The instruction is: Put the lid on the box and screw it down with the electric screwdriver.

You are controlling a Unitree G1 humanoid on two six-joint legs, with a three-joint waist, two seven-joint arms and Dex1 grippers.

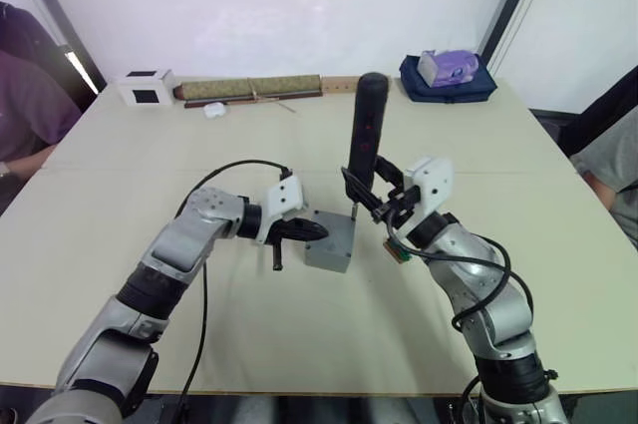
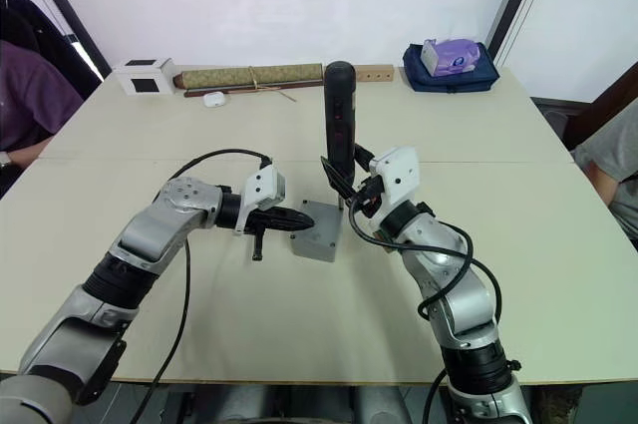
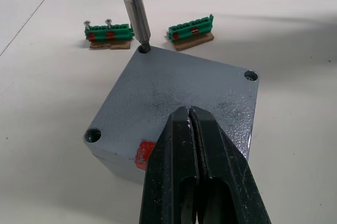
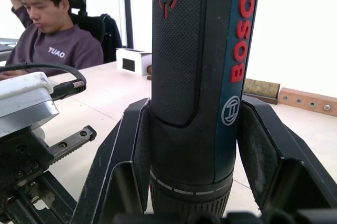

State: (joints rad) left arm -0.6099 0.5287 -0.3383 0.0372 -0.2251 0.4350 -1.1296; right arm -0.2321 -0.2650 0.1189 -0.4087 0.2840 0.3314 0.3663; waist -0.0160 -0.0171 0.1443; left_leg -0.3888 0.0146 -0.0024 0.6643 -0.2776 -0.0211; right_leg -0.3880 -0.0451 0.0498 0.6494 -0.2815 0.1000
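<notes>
The grey box [image 1: 329,256] stands mid-table with the lid [image 3: 174,87] seated on it; a red patch [image 3: 142,153] marks its left side. My left gripper [image 3: 189,112] is shut with nothing between its fingers, its tips lying over the lid's top [image 1: 319,231]. My right gripper [image 1: 364,190] is shut on the electric screwdriver [image 1: 366,130], a black tool held upright. Its silver bit [image 3: 136,13] stands in one corner screw hole of the lid. In the right wrist view the fingers [image 4: 131,145] clamp the screwdriver's body [image 4: 195,76] from both sides.
Two green screw holders [image 3: 108,31] [image 3: 192,28] lie just to the right of the box. A white cube [image 1: 146,88], a rolled mat [image 1: 249,89] and a blue bag [image 1: 449,80] line the far edge. People sit at the left [image 1: 25,95] and right [image 1: 608,155].
</notes>
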